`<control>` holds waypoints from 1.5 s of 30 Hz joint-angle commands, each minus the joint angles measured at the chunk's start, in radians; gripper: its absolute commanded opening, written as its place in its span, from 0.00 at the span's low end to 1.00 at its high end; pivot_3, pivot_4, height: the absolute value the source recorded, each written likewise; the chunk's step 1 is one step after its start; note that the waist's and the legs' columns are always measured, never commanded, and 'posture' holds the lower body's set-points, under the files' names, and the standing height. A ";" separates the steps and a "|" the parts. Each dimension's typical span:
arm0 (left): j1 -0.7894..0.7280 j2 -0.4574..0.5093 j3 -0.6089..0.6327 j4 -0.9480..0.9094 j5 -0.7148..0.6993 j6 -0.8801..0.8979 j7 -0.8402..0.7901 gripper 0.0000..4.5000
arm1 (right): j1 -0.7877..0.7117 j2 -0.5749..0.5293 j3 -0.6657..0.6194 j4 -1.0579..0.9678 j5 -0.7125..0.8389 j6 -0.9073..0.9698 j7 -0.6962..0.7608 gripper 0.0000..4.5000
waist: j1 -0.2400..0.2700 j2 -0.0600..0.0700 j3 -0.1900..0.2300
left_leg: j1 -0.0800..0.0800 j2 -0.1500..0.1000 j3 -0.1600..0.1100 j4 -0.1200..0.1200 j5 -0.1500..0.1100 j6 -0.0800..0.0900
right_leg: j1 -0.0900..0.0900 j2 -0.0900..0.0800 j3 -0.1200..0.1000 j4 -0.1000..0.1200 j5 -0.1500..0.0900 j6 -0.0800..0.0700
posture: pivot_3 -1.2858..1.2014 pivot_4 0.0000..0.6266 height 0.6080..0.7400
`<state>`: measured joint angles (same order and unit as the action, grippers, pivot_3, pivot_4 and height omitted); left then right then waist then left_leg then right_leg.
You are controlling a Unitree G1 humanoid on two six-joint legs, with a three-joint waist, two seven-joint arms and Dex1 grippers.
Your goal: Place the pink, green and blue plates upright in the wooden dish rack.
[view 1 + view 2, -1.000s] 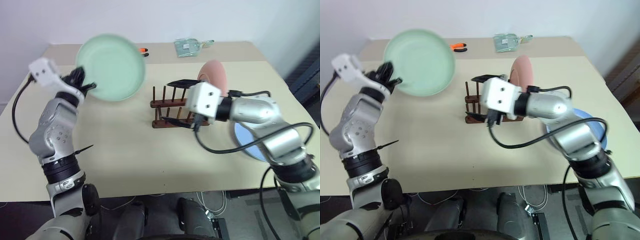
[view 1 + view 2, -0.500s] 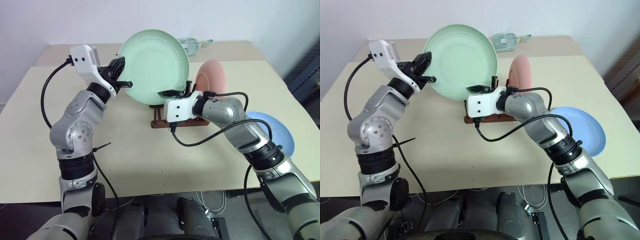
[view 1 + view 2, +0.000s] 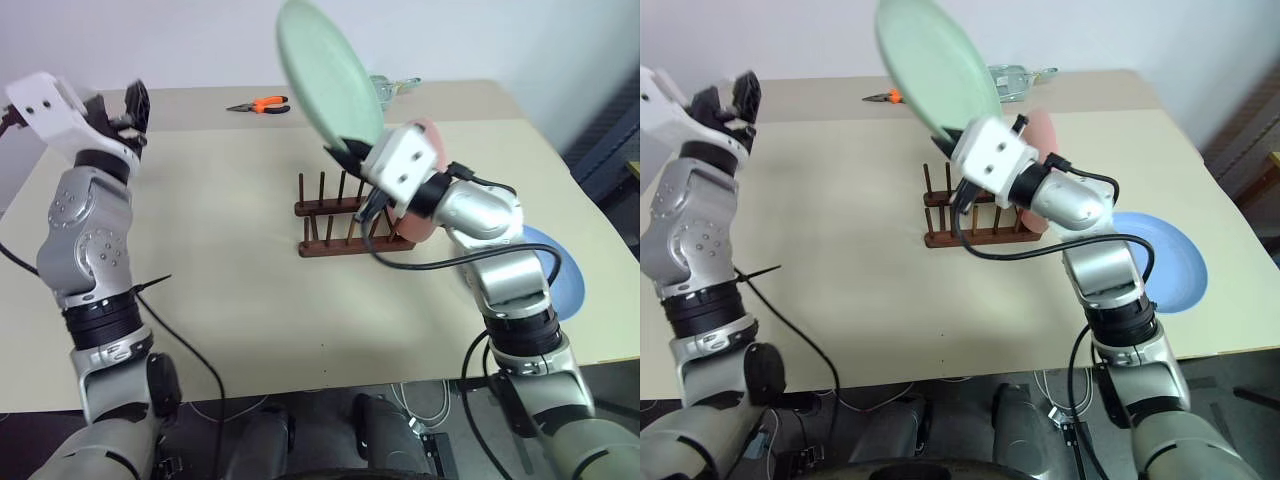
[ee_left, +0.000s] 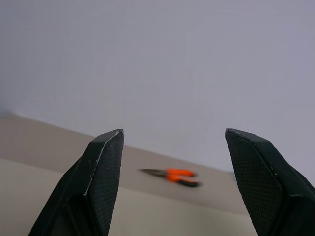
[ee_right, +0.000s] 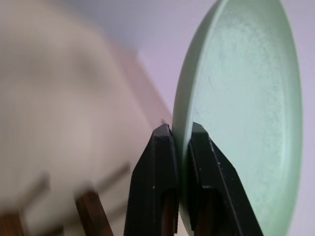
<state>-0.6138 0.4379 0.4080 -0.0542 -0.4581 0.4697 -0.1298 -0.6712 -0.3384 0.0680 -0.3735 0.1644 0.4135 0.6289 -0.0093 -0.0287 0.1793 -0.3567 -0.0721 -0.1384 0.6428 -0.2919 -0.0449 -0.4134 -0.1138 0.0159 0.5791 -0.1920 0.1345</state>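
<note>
— Far left: left gripper (image 3: 135, 105) raised off the table (image 3: 220, 260), jaws spread wide, nothing between them, well apart from the rack. Orange pliers (image 3: 258, 104) lying beyond, at the back edge.

— And centre?

— Wooden dish rack (image 3: 345, 215) mid-table, left slots bare. Above it, green plate (image 3: 328, 75) held edge-on and tilted, pinched at its lower rim by the right gripper (image 5: 182, 142), fingers clamped tight on that thin edge alone.

— Risk there?

— Probably pivoting or slipping out of so narrow a pinch, with most of the plate's weight hanging above the grip. Could also strike a peg top instead of dropping between pegs, or knock the pink plate (image 3: 432, 150) standing upright at the rack's right end, just behind the wrist.

— Further right?

— Blue plate (image 3: 1160, 262) flat on the table, near the right edge, not yet racked.
</note>
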 commanded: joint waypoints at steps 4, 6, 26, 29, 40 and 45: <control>0.268 0.077 -0.249 -0.212 -0.104 0.058 -0.416 0.78 | 0.018 0.160 -0.281 -0.203 0.514 0.470 -0.245 0.00 | 0.006 0.001 0.001 | -0.001 -0.001 -0.002 0.001 -0.001 0.002 | 0.000 -0.003 0.000 -0.001 -0.001 -0.004 | 0.52 0.24 1.00; 0.356 0.117 -0.326 -0.293 -0.129 0.090 -0.527 0.78 | 0.033 0.183 -0.319 -0.203 0.594 0.540 -0.312 0.00 | -0.002 0.002 0.001 | -0.002 0.000 -0.002 0.001 -0.001 0.002 | -0.001 -0.002 0.001 -0.001 -0.001 -0.005 | 0.52 0.24 1.00; 0.381 0.094 -0.447 -0.387 -0.142 0.156 -0.566 0.79 | 0.020 -0.021 -0.212 -0.077 0.546 0.517 -0.367 0.44 | -0.005 0.013 0.002 | -0.001 0.001 0.002 0.000 -0.001 0.003 | -0.002 0.000 0.001 0.000 -0.001 -0.005 | 0.52 0.24 1.00; 0.379 0.085 -0.466 -0.391 -0.145 0.163 -0.569 0.79 | 0.025 -0.157 -0.117 -0.114 0.393 0.371 -0.282 0.55 | -0.003 0.013 0.002 | -0.001 0.001 0.003 0.000 -0.001 0.003 | -0.001 0.000 0.000 -0.001 -0.004 -0.001 | 0.52 0.24 1.00; 0.323 0.044 -0.549 -0.338 -0.128 0.161 -0.616 0.79 | 0.298 -0.501 -0.644 -0.202 0.722 0.494 -0.030 0.96 | 0.025 0.008 0.002 | -0.001 0.001 0.002 0.002 -0.003 0.005 | 0.003 -0.001 0.000 -0.004 -0.005 0.000 | 0.52 0.24 1.00; 0.287 0.032 -0.577 -0.292 -0.116 0.150 -0.655 0.79 | 0.733 -0.594 -0.564 -0.293 0.516 0.439 0.019 0.99 | 0.020 0.010 0.003 | -0.001 0.000 0.006 0.003 -0.005 0.008 | 0.004 -0.004 0.001 -0.005 -0.006 0.002 | 0.52 0.24 1.00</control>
<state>-0.3089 0.4710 -0.1601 -0.3426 -0.5804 0.6410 -0.7659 0.0145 -0.9012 -0.5414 -0.6206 0.7753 0.8946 0.6421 0.0110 -0.0186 0.1819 -0.3573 -0.0717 -0.1315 0.6462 -0.2967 -0.0368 -0.4096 -0.1177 0.0167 0.5735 -0.1984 0.1361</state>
